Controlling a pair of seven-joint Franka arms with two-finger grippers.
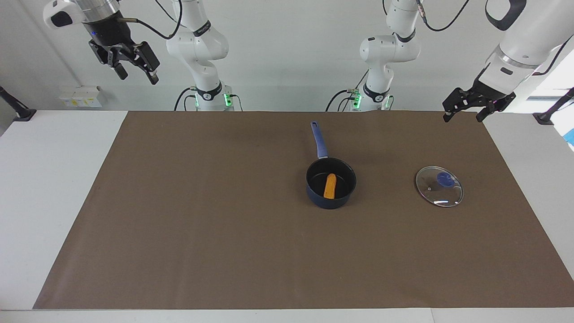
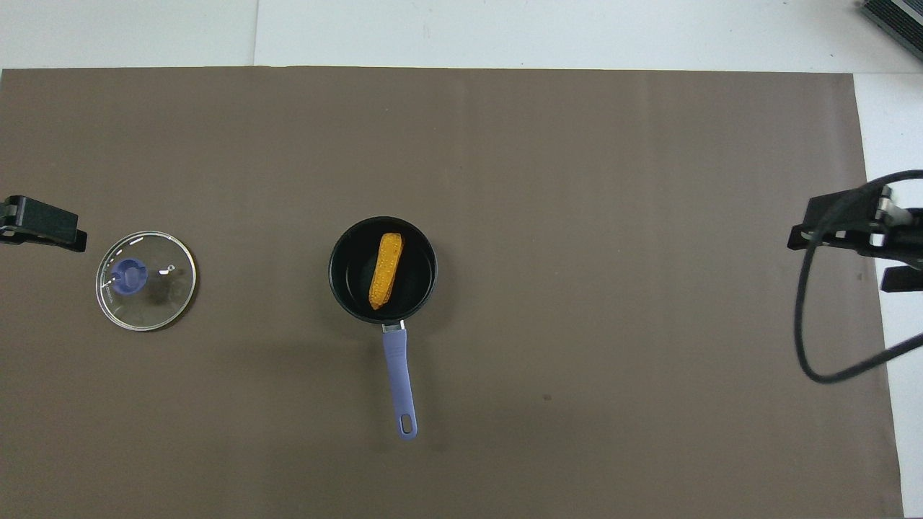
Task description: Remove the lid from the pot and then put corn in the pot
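A brown rectangular mat [image 1: 287, 251] covers the table. On it the small dark navy-blue saucepan [image 1: 331, 196] stands, lid off, its handle toward the robots. Beside the saucepan, toward the left arm's end, lies the round clear glass lid [image 1: 439, 185]. The orange-yellow corn cob [image 1: 330, 185] lies inside the saucepan. The left gripper [image 1: 463, 111] hangs spread, empty; the right gripper [image 1: 133, 67], raised high, also spread, empty.

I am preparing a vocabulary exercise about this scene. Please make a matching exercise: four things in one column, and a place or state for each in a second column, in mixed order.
Things:
1. corn
2. lid
3. pot
4. right tool

Places or states:
A. raised in the air, holding nothing
B. flat on the brown mat, toward the left arm's end
C. lying inside the pot
D. uncovered, handle pointing toward the robots

Pairs: 1-C, 2-B, 3-D, 4-A
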